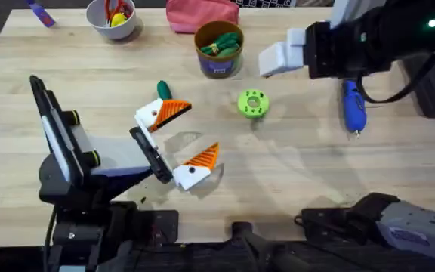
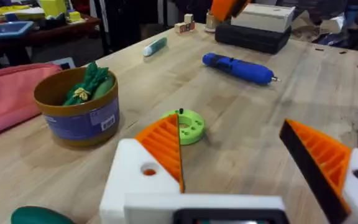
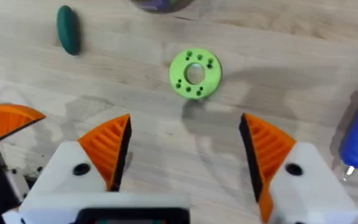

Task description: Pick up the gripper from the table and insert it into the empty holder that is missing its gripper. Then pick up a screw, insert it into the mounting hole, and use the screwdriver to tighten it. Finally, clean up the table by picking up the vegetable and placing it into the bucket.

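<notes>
The vegetable, the dark green cucumber, lies on the table just beside the left gripper, whose spread empty fingers sit short of it, while the bucket waits beyond and the right gripper hovers spread nearby.

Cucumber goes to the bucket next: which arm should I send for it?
Left, probably. The left gripper, jaws open, sits right beside the toy cucumber. The right gripper hangs by the green disc, farther from it.
</notes>
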Controlling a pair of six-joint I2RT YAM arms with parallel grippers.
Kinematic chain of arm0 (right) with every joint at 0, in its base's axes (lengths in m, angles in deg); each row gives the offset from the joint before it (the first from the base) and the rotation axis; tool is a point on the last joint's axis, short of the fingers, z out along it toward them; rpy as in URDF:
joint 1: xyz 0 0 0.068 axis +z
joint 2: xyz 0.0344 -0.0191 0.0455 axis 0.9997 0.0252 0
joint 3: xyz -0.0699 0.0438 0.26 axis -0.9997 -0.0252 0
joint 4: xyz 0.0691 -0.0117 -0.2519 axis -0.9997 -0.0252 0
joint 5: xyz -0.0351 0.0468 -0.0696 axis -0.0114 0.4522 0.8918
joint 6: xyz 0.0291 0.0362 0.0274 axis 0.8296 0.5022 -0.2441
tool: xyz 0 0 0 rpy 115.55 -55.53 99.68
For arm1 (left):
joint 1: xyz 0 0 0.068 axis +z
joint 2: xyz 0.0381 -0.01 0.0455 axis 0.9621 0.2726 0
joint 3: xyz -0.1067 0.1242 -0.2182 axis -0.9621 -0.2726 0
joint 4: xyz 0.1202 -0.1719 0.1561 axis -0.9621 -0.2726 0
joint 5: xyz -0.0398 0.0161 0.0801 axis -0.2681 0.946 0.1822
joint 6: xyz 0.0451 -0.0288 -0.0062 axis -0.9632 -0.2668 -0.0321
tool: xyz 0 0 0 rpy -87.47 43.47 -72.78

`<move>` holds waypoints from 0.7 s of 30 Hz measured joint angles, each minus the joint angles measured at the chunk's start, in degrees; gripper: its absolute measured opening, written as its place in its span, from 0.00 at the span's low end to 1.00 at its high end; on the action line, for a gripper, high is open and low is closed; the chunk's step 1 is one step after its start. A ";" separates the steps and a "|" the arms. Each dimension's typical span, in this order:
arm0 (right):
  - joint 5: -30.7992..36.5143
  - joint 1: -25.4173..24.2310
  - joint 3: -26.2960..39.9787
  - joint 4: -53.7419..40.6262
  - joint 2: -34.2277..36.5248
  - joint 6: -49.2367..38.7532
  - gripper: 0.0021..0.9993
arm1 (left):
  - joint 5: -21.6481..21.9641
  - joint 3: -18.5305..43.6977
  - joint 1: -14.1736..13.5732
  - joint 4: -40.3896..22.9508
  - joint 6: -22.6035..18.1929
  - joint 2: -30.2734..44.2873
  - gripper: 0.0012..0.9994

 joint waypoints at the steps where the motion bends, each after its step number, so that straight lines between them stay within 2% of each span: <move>1: 0.33 0.00 0.05 -0.45 -0.02 0.01 0.96 | -0.02 0.00 0.01 0.00 0.00 -0.01 0.99; 10: 1.69 0.00 0.05 -2.38 1.62 0.31 0.95 | -0.03 0.00 0.01 0.00 0.00 -0.01 0.99; 21: 1.74 0.00 0.05 -2.33 7.40 5.01 0.86 | -0.04 0.00 0.01 0.00 0.00 -0.01 0.99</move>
